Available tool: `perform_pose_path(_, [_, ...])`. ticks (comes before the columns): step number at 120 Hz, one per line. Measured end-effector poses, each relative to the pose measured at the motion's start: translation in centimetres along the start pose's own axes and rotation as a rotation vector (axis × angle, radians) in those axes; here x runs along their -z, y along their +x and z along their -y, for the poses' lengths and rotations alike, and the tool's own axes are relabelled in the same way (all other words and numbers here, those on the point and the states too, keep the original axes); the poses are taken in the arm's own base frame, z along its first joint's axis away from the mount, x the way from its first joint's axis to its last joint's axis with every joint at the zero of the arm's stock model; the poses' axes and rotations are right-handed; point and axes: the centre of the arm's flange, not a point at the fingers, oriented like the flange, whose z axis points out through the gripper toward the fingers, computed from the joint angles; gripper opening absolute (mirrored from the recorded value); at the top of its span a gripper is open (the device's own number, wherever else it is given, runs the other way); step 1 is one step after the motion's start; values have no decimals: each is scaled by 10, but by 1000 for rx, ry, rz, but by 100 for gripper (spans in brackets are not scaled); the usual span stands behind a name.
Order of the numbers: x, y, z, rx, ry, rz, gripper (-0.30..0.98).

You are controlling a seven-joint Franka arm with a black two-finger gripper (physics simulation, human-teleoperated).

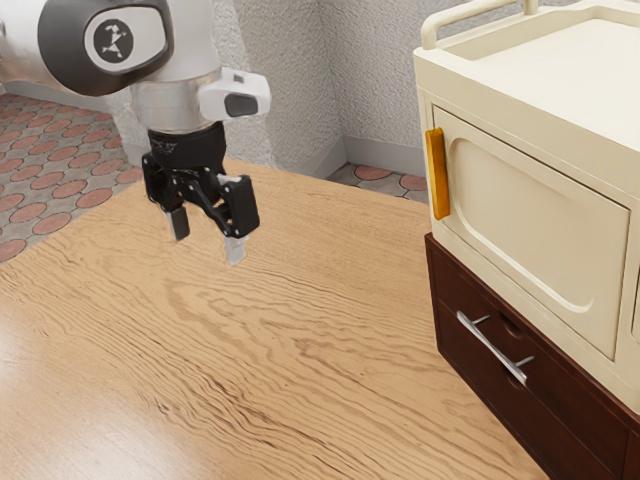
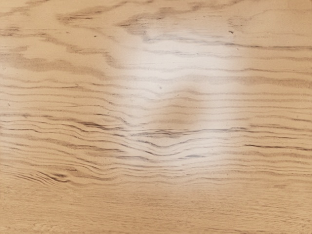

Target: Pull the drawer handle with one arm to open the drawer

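Wooden tabletop [image 1: 250,400] overhung near far corner by released, empty gripper [image 1: 207,238]; metal bar handle [image 1: 491,347] ungrasped, drawer [image 1: 570,395] shut, pull unstarted.

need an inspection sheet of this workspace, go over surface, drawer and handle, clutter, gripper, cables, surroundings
surface: table has pale wood with darker grain; bright glare in the wrist view
drawer: dark brown front, looks shut
handle: silver bar on the drawer front, standing off it on posts, not gripped
clutter: nothing seen
gripper: black, above the table, fingers apart with nothing between them, away from the handle
cables: nothing seen
surroundings: cream cabinet above the drawer, its door shut, with an orange handle; rough grey-white walls; floor of reddish and grey tiles
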Motion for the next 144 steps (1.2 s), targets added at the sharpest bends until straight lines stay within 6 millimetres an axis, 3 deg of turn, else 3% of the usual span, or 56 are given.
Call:
perform_pose_path(20, [17,16,-10,-6,-7,-171,66])
perform_pose_path(48, [28,32,-31,-6,-63,-265,66])
perform_pose_path(70, [29,33,-50,271,-194,-284,66])
perform_pose_path(93, [-17,17,-63,563,-251,-272,66])
perform_pose_path(107, [-43,6,-84,675,-307,-296,66])
perform_pose_path(144, [-70,3,-138,878,-473,-305,66])
